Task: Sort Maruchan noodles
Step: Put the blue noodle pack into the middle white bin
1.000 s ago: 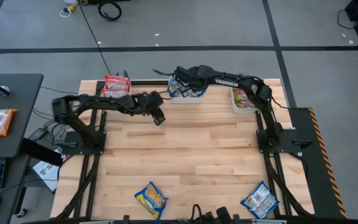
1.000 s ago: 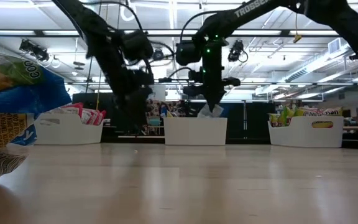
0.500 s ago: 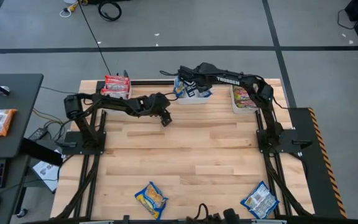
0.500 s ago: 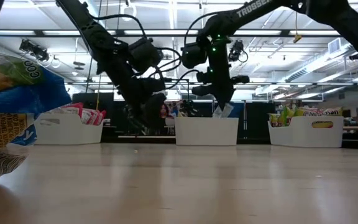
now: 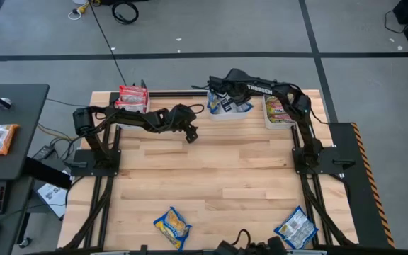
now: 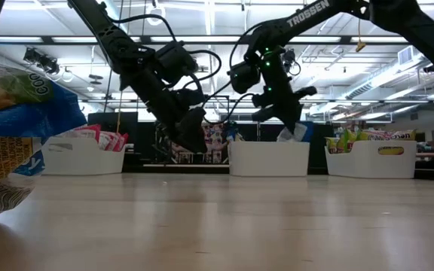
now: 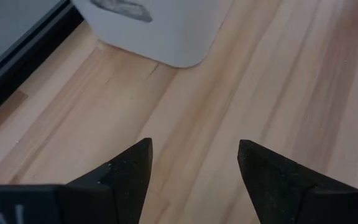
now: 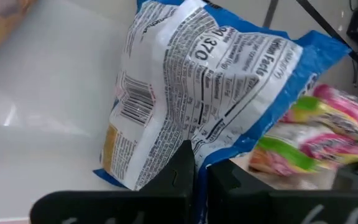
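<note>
Both arms have shifted rightward since a second ago, and the middle bin (image 5: pixel 230 110) along the far edge has slid to the right with the right arm, now closer to the right-hand bin (image 5: pixel 278 113). On the far left of the bench (image 5: pixel 218 170), the left bin (image 5: pixel 132 98) holds red-orange packets (image 5: pixel 133 93). Next, the left gripper (image 5: pixel 191 134) hovers above bare wood just in front of the far edge, its fingers (image 7: pixel 129 171) spread wide with nothing between them. Further right, the right gripper (image 5: pixel 217 94) hangs over the middle bin, clamped narrowly on a blue-and-white noodle packet (image 8: pixel 197 87) whose back label and barcode face the wrist camera. The right-hand bin carries green-and-pink packets (image 5: pixel 278 110). Near the front edge lie two loose packets: a blue-yellow packet (image 5: pixel 172 227) left of centre and a blue-white packet (image 5: pixel 296 227) toward the right.
</note>
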`<control>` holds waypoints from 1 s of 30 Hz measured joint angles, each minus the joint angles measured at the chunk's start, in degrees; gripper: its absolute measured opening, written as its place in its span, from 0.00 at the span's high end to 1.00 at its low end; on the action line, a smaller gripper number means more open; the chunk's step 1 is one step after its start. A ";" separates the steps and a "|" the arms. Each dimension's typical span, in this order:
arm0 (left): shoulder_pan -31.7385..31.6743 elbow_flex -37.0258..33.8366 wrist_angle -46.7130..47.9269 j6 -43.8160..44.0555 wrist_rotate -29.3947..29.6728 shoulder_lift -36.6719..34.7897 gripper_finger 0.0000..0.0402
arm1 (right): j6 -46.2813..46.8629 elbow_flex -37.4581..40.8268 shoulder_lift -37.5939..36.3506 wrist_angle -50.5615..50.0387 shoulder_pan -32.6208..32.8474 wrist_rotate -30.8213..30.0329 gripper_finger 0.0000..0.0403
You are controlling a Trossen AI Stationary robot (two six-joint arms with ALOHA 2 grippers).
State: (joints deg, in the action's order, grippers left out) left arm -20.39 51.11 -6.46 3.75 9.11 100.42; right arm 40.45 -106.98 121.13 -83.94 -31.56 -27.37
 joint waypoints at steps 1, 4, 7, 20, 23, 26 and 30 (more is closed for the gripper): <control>0.01 0.02 0.02 0.00 0.00 0.00 0.40 | -0.10 -0.16 -0.18 -0.80 -0.17 0.01 0.96; -0.01 0.01 0.02 0.04 0.01 0.00 0.40 | -1.68 -1.24 -0.33 -2.02 -0.29 0.32 0.96; -0.01 0.01 -0.18 0.04 0.02 0.00 0.40 | -5.63 -2.86 -0.33 -2.30 -0.16 2.79 0.96; -0.01 0.02 -0.09 0.04 0.02 -0.02 0.40 | -19.01 -3.46 -0.36 -2.99 -0.12 9.50 0.96; -0.01 0.02 -0.09 0.03 0.01 -0.02 0.40 | -19.03 -2.14 -0.36 -3.12 -0.14 10.44 0.96; -0.01 0.02 -0.11 0.01 0.01 -0.02 0.40 | -19.24 -0.58 -0.36 -3.21 -0.39 10.52 0.96; 0.14 0.02 -0.24 -1.76 0.03 -0.02 0.40 | -19.96 1.01 -0.36 -3.30 -1.10 7.29 0.96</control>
State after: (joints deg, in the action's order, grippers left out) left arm -20.25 51.13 -6.70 1.99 9.15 100.40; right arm 20.49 -105.96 120.77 -87.23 -32.66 -20.08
